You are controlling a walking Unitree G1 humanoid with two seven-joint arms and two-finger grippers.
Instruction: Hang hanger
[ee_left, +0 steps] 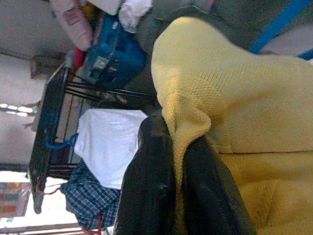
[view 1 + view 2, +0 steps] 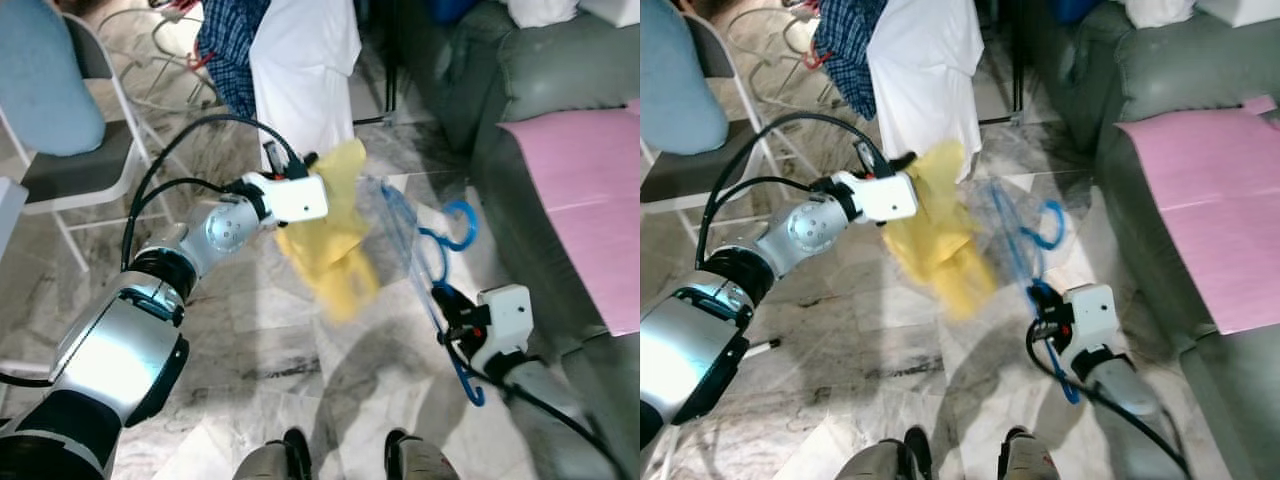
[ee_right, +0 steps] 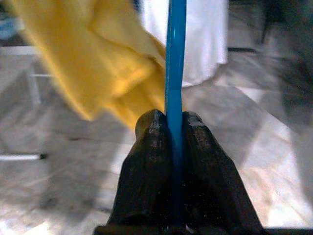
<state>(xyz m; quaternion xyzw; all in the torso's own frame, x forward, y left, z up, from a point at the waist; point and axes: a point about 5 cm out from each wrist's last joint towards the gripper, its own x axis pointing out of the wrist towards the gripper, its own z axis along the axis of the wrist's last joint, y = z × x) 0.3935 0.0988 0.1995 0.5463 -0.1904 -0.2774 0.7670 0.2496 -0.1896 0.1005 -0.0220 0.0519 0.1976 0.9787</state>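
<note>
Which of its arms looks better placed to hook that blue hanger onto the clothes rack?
Probably the right. The right gripper is shut on the blue hanger, its hook pointing away from the robot. The left gripper is shut on the yellow garment, nearer the rack, so it could steady the cloth.

Yellow garment is motion-blurred in my head views, lower edge smeared, can't read its shape. Blue hanger blurred too; its upper bar ghosts into a faint double line, and the bottom runs behind my right gripper. My left gripper fingertips are buried in the yellow knit, hidden in the head views by the wrist housing. Right wrist view: hanger cut off at the top edge, background soft, garment just a yellow smear. White cloth and checked cloth run out of frame up top. Sofa cropped on the right.
</note>
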